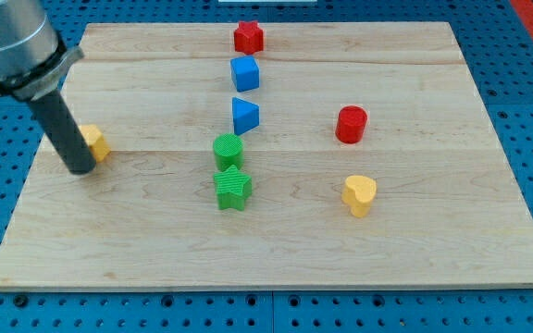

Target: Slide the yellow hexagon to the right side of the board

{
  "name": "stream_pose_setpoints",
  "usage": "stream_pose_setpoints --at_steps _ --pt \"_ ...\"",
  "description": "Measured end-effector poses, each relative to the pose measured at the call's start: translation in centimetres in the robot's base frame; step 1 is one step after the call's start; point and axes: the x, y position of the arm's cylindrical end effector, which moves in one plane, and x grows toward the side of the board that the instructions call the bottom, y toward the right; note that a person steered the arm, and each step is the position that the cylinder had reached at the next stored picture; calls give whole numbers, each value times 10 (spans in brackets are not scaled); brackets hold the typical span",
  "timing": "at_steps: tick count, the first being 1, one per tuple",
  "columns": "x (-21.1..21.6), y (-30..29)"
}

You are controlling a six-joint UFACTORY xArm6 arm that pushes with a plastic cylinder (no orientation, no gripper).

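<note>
Resting at the board's far-left edge, my tip [80,169], a bare rod holding nothing, touched the yellow hexagon [94,141] on its left. An off-centre push risked glancing it aside, or into the green cylinder [229,149].

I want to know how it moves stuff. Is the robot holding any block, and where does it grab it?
Nothing is held. My tip has no tool to grab with; it only pushes, standing at the left side of the yellow hexagon, about touching it.
</note>
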Motion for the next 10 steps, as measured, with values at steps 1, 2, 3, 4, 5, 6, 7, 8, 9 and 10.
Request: stream_pose_setpoints --at_steps 1,2,3,4,5,6,7,8,9,10 --pt "-34 -1" --pt "-58 -36" --pt "-82 -47" --pt "-83 -9" --pt "-70 -44" --pt "-58 -14" --pt "-65 37" --pt "-78 87" --pt "-97 109" --pt "-126 51"
